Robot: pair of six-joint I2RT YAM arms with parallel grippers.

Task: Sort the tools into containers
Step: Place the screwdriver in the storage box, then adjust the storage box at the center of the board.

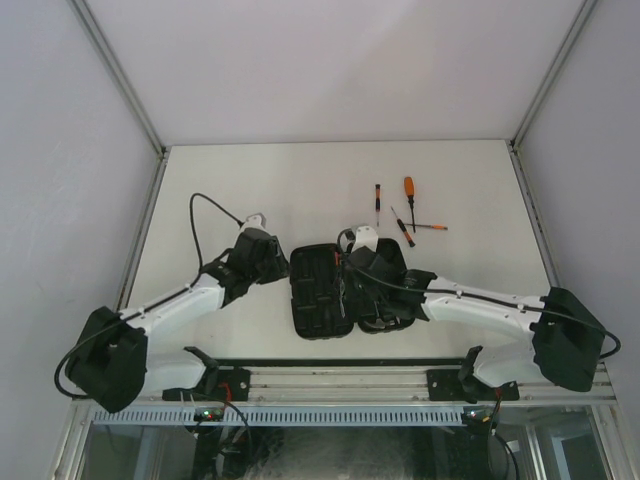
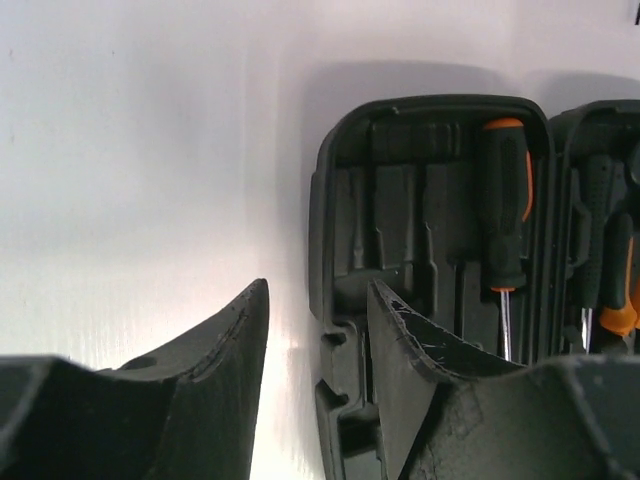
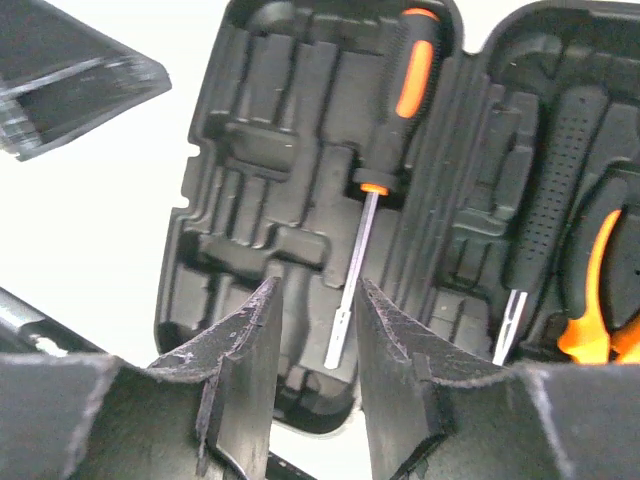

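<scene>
The left gripper [image 2: 318, 290] and right gripper [image 3: 317, 290] hang part-open, empty, at the open tool case [image 3: 250, 130], right above a slotted-in screwdriver [image 3: 402, 100].

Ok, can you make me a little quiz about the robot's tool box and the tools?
1. True or false: the tool case is shut.
2. How many screwdrivers lie loose on the table beyond the case? A: two. B: four. C: seven.
3. Fill in the missing word: the pliers lying in the case have ___ handles.

Key
1. False. It lies open, both halves flat.
2. B, four.
3. Orange.
</scene>
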